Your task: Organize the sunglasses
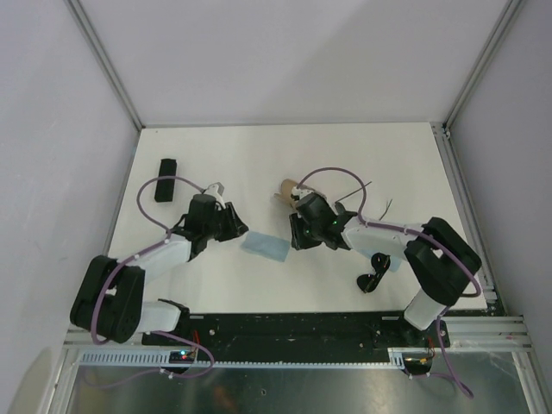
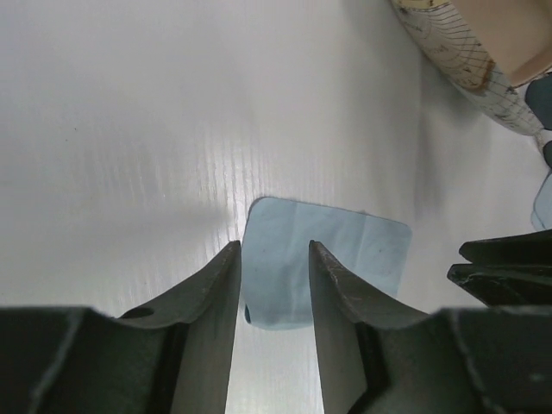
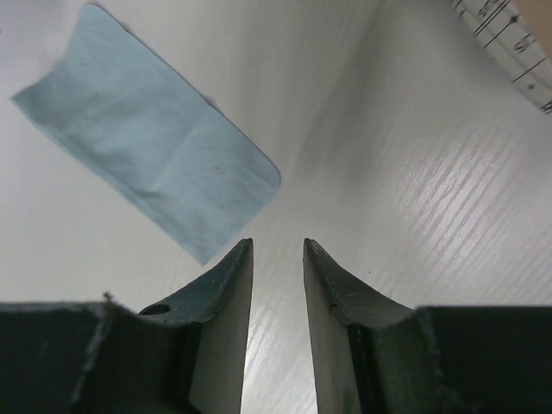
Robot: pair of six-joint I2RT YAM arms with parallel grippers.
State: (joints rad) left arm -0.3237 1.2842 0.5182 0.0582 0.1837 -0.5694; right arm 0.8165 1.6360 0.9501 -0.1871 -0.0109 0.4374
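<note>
2 pairs of sunglasses, neither in a case nor in hand

item 1: chunky black pair, by the near edge of the table toward the right corner, just beside the right arm; judged not yet dealt with

item 2: thin wire pair, only fine dark lines showing right of centre, beyond the right arm; lenses too slight to make out

item 3: beige patterned case, about the centre, partly hidden by the right wrist; likely meant to take 1 pair

item 4: black oblong case, toward the far left corner, well apart from both pairs

item 5: blue cloth, flat between the 2 grippers, nearer the near edge

left gripper: fingers a little parted, nothing held, low over the cloth's edge, seemingly placed to pinch it

right gripper: fingers narrowly parted, empty, over bare table just beside the cloth's corner, perhaps to steady it

the cloth looks like a side step; stowing both pairs remains
</note>
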